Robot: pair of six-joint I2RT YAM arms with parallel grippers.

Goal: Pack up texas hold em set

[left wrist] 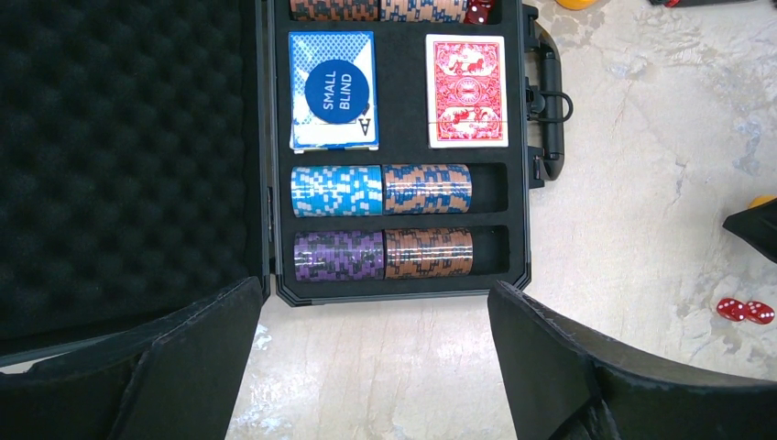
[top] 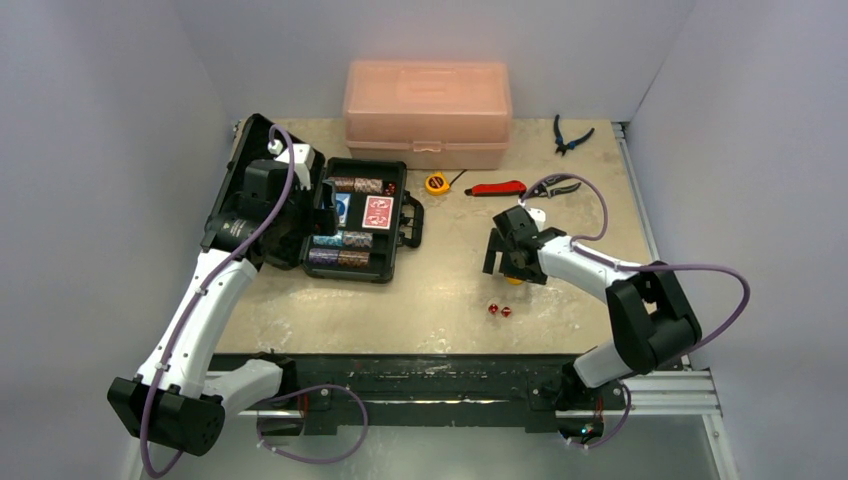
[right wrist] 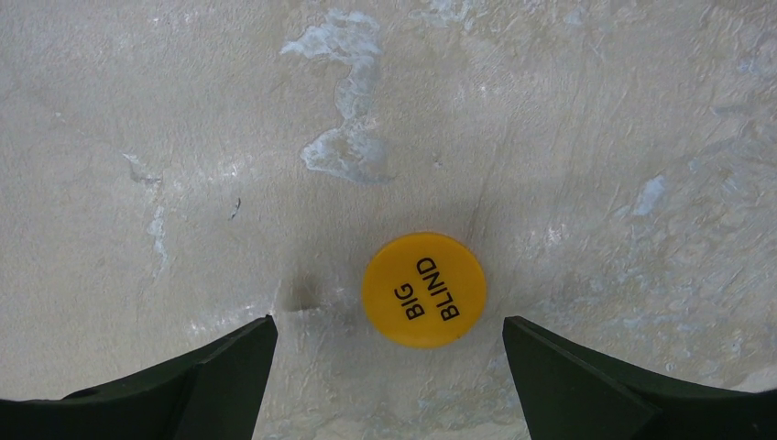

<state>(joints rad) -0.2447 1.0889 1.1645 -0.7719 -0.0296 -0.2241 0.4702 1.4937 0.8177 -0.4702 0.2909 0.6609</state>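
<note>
The black briefcase (top: 395,225) lies open at the table's left, its foam lid (left wrist: 119,156) folded back. Inside are chip stacks (left wrist: 382,220), a red card deck (left wrist: 466,90) and a blue deck topped by a blue "SMALL BLIND" disc (left wrist: 337,92). One red die (left wrist: 477,11) lies in the top row. My left gripper (left wrist: 376,321) hovers open over the case's near edge, empty. On the bare table a yellow "BIG BLIND" disc (right wrist: 424,289) lies flat, and my right gripper (right wrist: 389,330) hangs open just above it. Two red dice (top: 499,310) sit nearer the front.
A translucent pink box (top: 428,110) stands at the back. A yellow tape measure (top: 436,183), a red-handled tool (top: 497,188) and pliers (top: 570,135) lie behind the right arm. Walls close in left, right and behind.
</note>
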